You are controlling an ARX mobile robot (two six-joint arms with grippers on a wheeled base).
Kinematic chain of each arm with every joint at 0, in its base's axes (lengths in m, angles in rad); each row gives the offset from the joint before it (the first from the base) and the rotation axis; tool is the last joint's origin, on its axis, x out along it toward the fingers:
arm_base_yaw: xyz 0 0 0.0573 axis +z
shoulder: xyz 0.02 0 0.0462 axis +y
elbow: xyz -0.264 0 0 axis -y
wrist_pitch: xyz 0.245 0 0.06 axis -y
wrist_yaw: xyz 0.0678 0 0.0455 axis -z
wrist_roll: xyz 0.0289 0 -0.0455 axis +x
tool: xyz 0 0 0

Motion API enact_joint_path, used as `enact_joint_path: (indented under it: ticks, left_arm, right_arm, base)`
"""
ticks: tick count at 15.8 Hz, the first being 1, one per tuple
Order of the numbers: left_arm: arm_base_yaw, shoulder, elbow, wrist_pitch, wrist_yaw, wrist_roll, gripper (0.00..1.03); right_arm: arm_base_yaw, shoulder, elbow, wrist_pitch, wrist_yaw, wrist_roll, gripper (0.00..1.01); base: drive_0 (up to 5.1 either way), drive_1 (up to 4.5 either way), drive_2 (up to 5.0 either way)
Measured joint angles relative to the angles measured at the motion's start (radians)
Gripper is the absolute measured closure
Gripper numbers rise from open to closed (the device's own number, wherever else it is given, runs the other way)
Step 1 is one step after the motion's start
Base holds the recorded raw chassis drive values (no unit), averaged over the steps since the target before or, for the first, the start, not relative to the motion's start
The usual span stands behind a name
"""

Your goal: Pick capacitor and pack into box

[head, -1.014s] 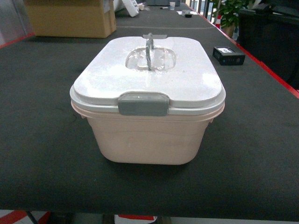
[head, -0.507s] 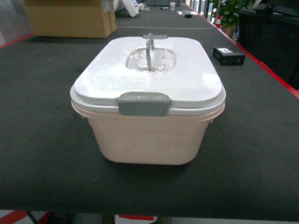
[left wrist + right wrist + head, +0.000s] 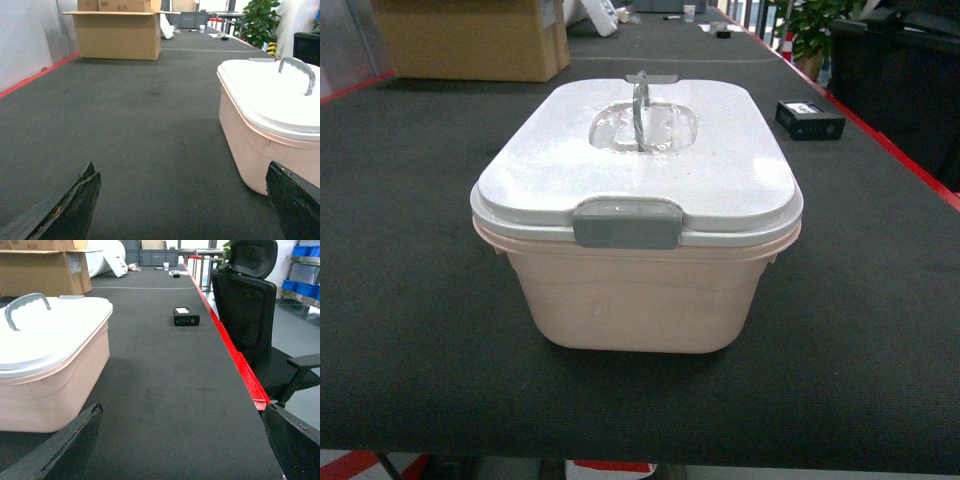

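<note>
Box closed, claws idle

Box (image 3: 636, 290) sits mid surface (image 3: 410, 300), white lid (image 3: 640, 165) on, grey latch (image 3: 626, 222) facing me, handle (image 3: 640, 105) upright. My left claw (image 3: 182, 210) spread wide, beside box, holding nothing. My right claw (image 3: 180, 450) likewise wide, box to its left

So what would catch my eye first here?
The pink box sitting mid-table, its white lid on, grey latch at the front and handle upright. Behind it to the right lies a small black device, and a cardboard carton stands far back left. In each wrist view the open gripper fingers frame bare black mat beside the box.
</note>
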Motion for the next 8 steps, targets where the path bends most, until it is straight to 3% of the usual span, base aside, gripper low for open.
enact_joint_path:
  ticks: [8]
  left_arm:
    - [0.0, 0.0, 0.0, 0.0, 0.0, 0.0, 0.05]
  right_arm:
    - [0.0, 0.0, 0.0, 0.0, 0.0, 0.0, 0.03]
  base:
    - [0.0, 0.0, 0.0]
